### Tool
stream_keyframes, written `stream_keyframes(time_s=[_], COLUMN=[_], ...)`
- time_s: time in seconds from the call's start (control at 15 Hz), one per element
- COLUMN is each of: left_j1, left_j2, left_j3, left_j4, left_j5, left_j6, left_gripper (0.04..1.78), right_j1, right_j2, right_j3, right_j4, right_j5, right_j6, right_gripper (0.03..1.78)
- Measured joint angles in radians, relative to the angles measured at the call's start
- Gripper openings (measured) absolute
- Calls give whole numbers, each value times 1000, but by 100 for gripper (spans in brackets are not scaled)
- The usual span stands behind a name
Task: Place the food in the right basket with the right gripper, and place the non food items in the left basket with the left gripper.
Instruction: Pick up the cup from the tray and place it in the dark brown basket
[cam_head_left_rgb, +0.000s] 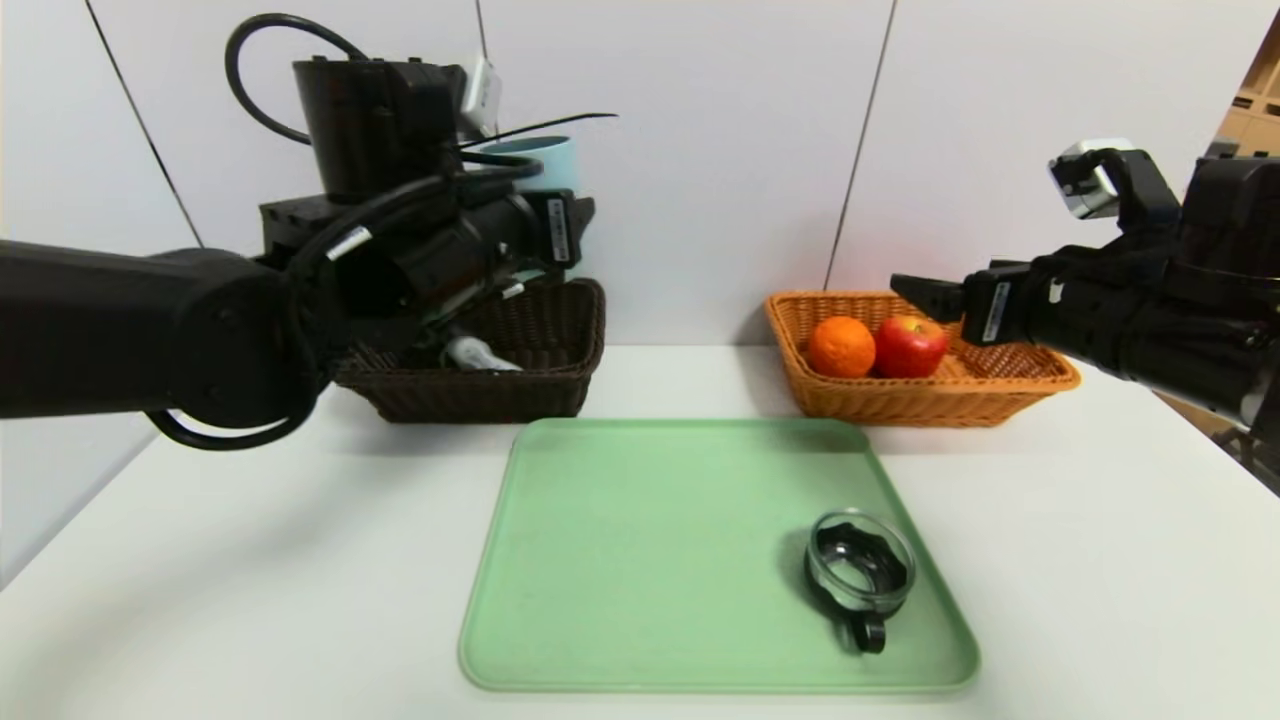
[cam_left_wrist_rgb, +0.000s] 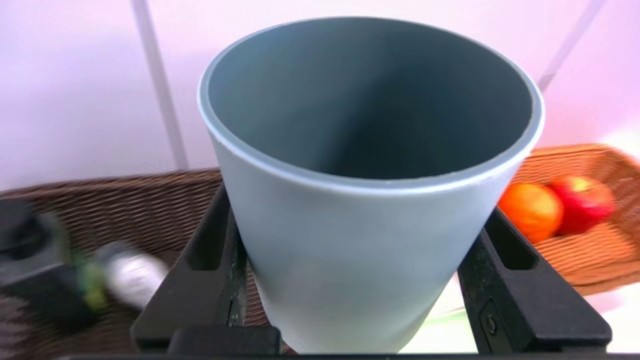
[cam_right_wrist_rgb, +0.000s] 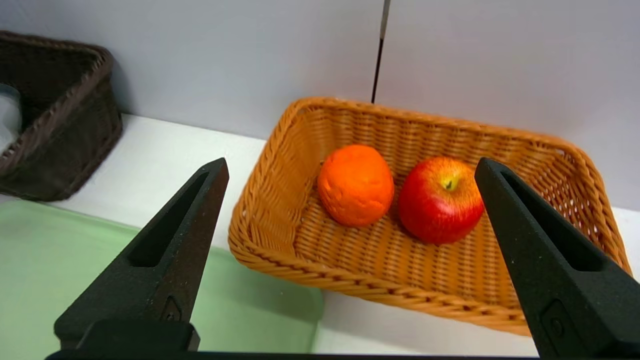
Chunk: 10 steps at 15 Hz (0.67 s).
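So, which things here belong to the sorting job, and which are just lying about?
Part of the job:
- blue cup held in left end effector, above dark basket
- orange and apple in orange basket
- right end effector, open above that basket
- glass cup on green tray

Just lying about:
- nothing

White table (cam_head_left_rgb: 1100, 560) carries a dark brown wicker basket (cam_head_left_rgb: 480, 385), an orange wicker basket (cam_head_left_rgb: 930, 395) and a pale green plastic tray (cam_head_left_rgb: 650, 560).
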Motion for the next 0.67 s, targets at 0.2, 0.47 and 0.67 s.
stream_keyframes(time_s=[0.2, 0.47, 0.67], left_j1=[78, 152, 189], left_j2=[16, 103, 185], left_j3=[-48, -71, -124], left_j4=[80, 76, 72], left_j5=[-35, -46, -49], left_j6=[-1, -4, -6], left_gripper=[114, 114, 114], right_j1=[-27, -63, -67], right_j2=[-24, -75, -88], right_j3=[-54, -104, -117], right_j4=[246, 599, 582], right_j5=[-3, -9, -9], right_j6=[1, 3, 2], right_gripper=[170, 170, 170])
